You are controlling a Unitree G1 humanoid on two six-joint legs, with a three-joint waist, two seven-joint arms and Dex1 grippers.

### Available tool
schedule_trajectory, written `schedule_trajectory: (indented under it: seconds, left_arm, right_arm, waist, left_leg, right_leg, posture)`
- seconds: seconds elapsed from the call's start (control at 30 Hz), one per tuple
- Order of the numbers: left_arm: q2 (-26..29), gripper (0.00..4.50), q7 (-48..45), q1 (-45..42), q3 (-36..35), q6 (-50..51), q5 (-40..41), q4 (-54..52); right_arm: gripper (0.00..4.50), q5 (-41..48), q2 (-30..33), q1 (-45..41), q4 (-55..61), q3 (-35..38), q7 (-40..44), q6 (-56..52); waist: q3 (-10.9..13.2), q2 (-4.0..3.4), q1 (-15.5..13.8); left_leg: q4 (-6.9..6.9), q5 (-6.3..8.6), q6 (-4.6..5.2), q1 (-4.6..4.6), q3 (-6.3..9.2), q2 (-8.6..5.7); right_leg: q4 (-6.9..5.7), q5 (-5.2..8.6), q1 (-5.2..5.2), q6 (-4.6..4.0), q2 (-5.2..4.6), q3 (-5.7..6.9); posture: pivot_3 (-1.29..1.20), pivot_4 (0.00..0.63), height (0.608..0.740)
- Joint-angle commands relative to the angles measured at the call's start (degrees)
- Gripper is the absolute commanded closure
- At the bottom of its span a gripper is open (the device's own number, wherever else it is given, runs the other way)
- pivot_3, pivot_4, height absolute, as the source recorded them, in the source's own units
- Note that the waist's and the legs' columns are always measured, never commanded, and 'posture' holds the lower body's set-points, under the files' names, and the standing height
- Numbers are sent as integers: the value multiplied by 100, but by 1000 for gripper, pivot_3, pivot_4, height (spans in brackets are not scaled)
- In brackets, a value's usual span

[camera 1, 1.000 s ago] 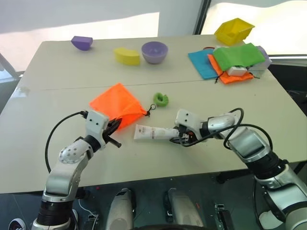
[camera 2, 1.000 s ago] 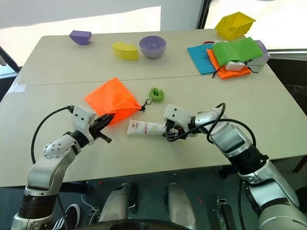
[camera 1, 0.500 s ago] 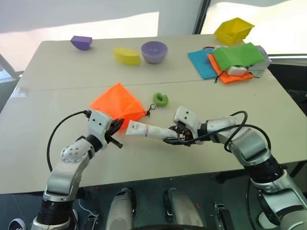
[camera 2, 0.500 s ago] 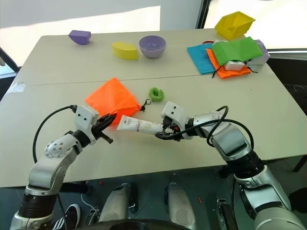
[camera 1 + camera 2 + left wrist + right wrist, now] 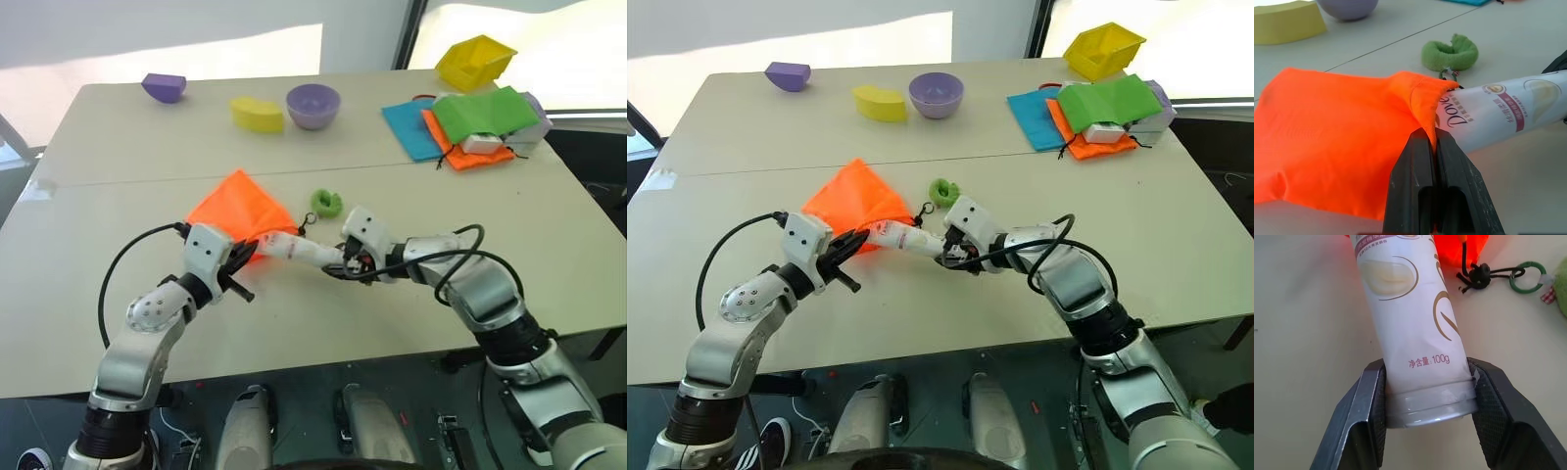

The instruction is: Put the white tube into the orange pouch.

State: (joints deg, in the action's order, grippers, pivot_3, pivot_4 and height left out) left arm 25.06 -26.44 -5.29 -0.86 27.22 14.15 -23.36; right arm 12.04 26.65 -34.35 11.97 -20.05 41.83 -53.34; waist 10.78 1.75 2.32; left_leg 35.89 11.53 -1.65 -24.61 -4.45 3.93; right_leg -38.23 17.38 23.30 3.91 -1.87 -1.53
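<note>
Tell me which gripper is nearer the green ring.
Right. The right gripper holds the white tube just below the green ring; the left gripper pinches the orange pouch farther away.

Beige table with orange pouch, bowl, cloths.

On the table, the orange pouch lies near the middle, toward the robot's left. The left gripper sits at its near edge, pinching the fabric. The white tube runs from the pouch's mouth rightward to the right gripper, which clamps its far end. Just behind the tube lies a ring-shaped cloth. Along the far edge — 2 blocks and a bowl on the left, a stack of cloths and a bin on the right.
</note>
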Motion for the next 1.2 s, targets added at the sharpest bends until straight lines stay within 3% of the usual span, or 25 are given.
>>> schedule_trajectory:
  seconds: [0.03, 0.77, 1.2]
  left_arm:
    - [32, 4500, -10, -72, 46, -58, -47, -211]
    - [-151, 4500, 59, -121, 260, 211, 17, -491]
    - [-127, 4500, -41, -118, 381, 216, 12, -554]
  right_arm:
    - [2698, -125, -180, -154, 121, -160, -184, 56]
    - [2698, -385, -1733, -725, -914, -80, -1360, -386]
    - [2698, -739, -2235, -1349, -1896, -635, -1291, 182]
  waist:
    - [0, 0, 0]
    - [0, 0, 12]
    - [0, 0, 21]
  left_leg:
    - [0, 0, 0, 0, 0, 0]
    - [-2, 0, 0, -9, -3, 0]
    - [-3, 0, 0, -15, -3, 0]
  right_leg:
    - [0, 0, 0, 0, 0, 0]
    - [-1, -9, 11, 13, -1, 5]
    - [-1, -11, 18, 17, 5, 5]
  posture:
    - [0, 150, 740]
    - [0, 150, 740]
    - [0, 150, 740]
